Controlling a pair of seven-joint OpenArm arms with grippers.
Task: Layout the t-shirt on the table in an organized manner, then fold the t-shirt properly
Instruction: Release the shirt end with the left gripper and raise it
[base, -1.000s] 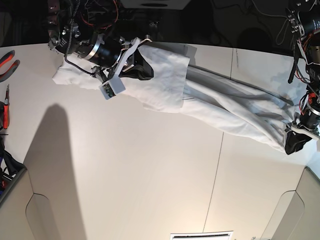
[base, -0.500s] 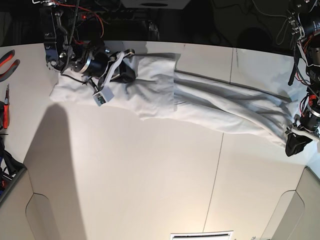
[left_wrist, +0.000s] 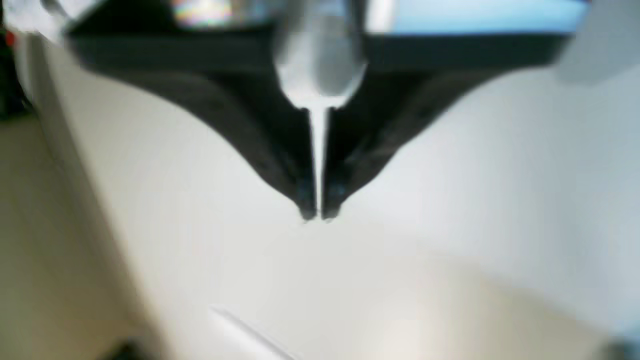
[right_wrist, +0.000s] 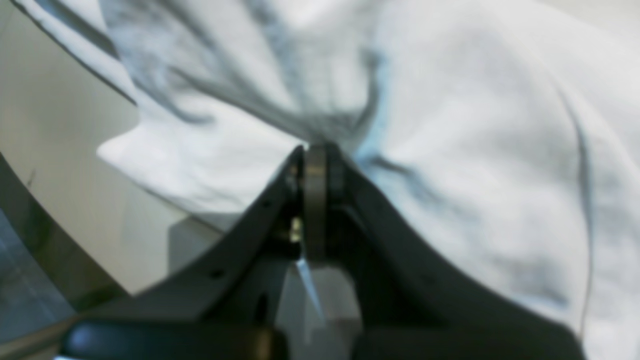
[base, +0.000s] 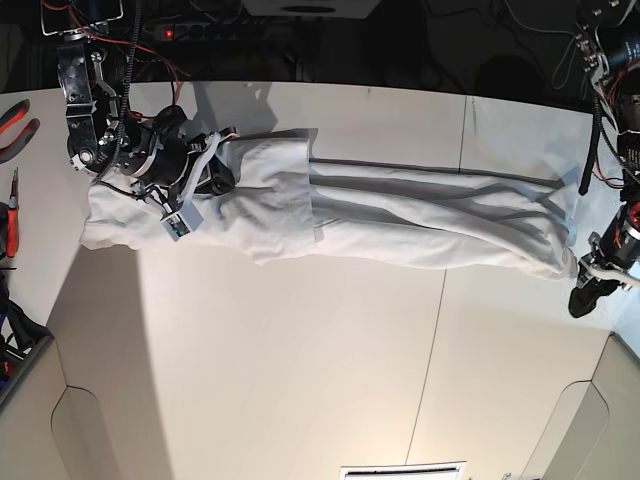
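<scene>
The white t-shirt (base: 400, 215) lies stretched in a long, wrinkled band across the far half of the table (base: 300, 350). My right gripper (base: 218, 178) sits over the shirt's left part and is shut on a bunch of cloth. In the right wrist view its closed fingertips (right_wrist: 315, 150) pinch the gathered fabric (right_wrist: 475, 150). My left gripper (base: 585, 300) hangs just past the shirt's right end, near the table's right edge. In the left wrist view it (left_wrist: 316, 216) is shut above the bare tabletop (left_wrist: 450, 200), with no cloth showing between its fingers.
Red-handled pliers (base: 15, 125) and other tools (base: 10, 215) lie at the left edge. A thin dark seam (base: 430, 350) runs front to back. Rounded cut-outs mark the front corners (base: 90, 430) (base: 580, 420). Cables hang behind the table.
My right gripper has dragged the shirt's left part further left and nearer, pulling the shirt into a straighter band. The left gripper has closed and now sits just off the shirt's right end.
</scene>
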